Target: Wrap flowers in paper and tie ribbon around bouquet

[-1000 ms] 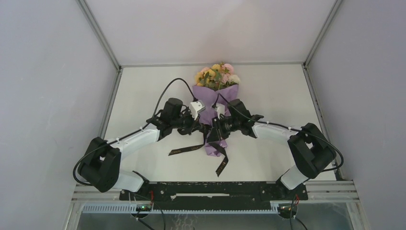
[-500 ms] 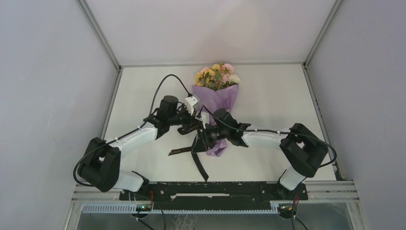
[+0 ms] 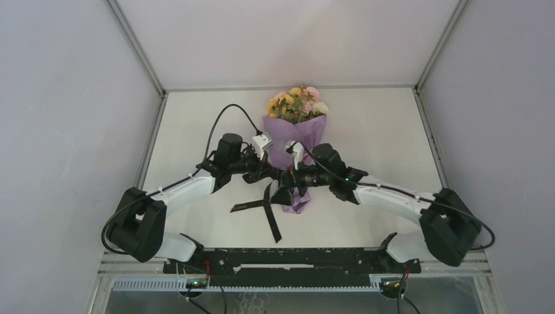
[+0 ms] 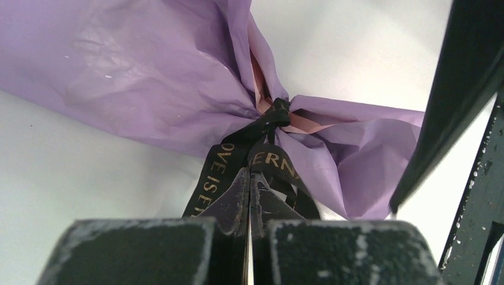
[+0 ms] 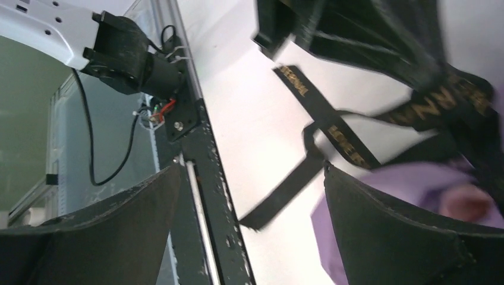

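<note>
Panels (image 3: 72,131) of pale grey close in the white table (image 3: 393,124) on both sides, and we begin at the left one. From there the left arm (image 3: 177,191) reaches inward, a black cable (image 3: 219,127) looping above its wrist. The left gripper (image 4: 249,178) sits at the narrow neck of the bouquet (image 3: 296,140). In its own camera we see its jaws pressed together, pinching the ribbon (image 4: 264,157) just below the knot. At the knot the lilac paper (image 4: 136,77) is cinched tight and a sliver of its pink face shows.

Two ribbon tails trail over the table toward the metal rail (image 3: 288,258) at the near edge. The bouquet lies along the middle of the table, with the flowers (image 3: 296,103) at the far end. Both wrists crowd over its lower half, so from above we cannot see the knot.

Just right of the neck, the right gripper (image 5: 252,196) has its jaws spread wide with nothing between them. Through that gap we see a ribbon tail lying on the table beside blurred lilac paper. The right arm (image 3: 393,199) stretches back toward the right panel.
</note>
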